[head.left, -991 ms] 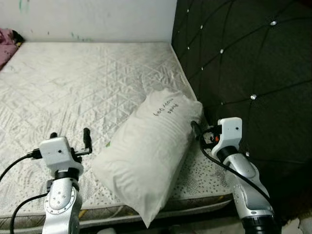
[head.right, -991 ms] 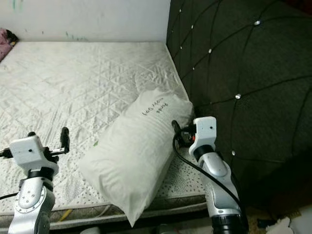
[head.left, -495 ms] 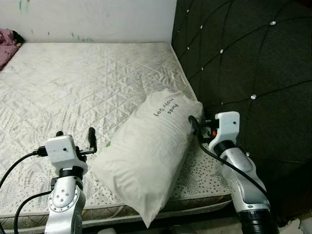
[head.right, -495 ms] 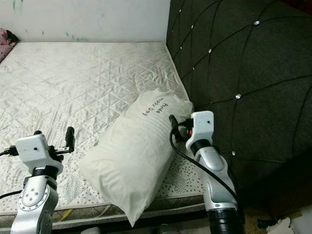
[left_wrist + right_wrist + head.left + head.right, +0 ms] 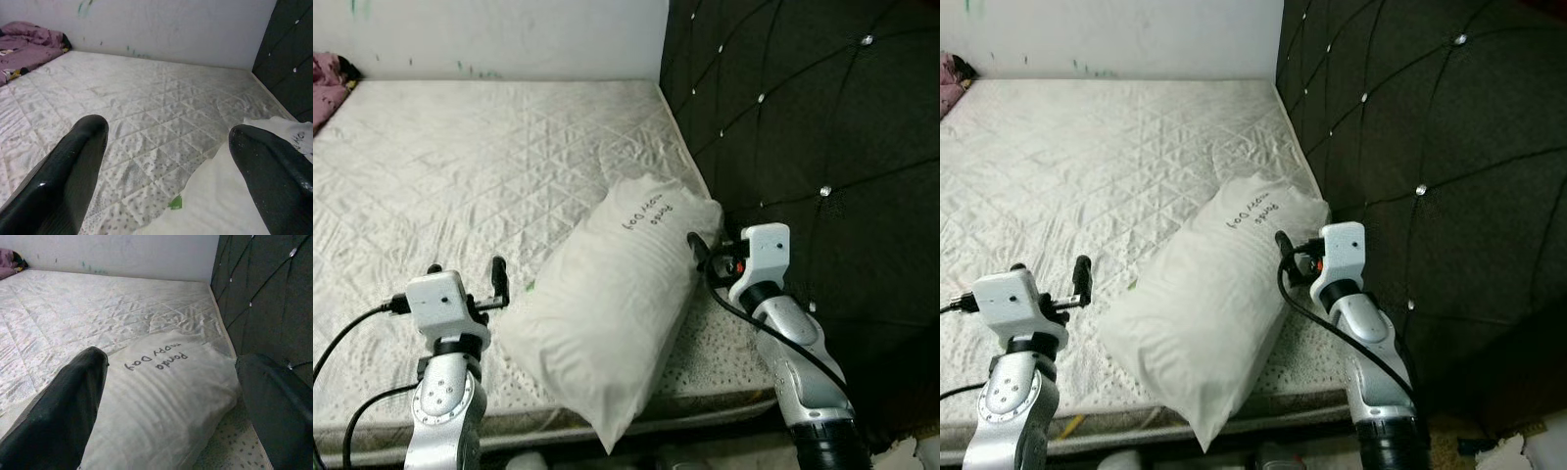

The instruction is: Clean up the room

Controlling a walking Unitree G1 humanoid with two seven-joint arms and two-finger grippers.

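A white pillow (image 5: 612,313) with handwriting on it lies at an angle on the bare quilted mattress (image 5: 470,166), its far end close to the dark tufted headboard (image 5: 803,127) and its near corner hanging over the mattress edge. No container is in sight.

The left gripper (image 5: 168,161) has its two black fingers (image 5: 73,166) wide apart and holds nothing; the pillow's edge lies beside one of them. The right gripper (image 5: 176,396) is also spread wide and empty. The pillow lies between and beyond its fingertips (image 5: 73,396); whether they touch it I cannot tell. A purple cloth (image 5: 24,49) lies far beyond the left fingers.
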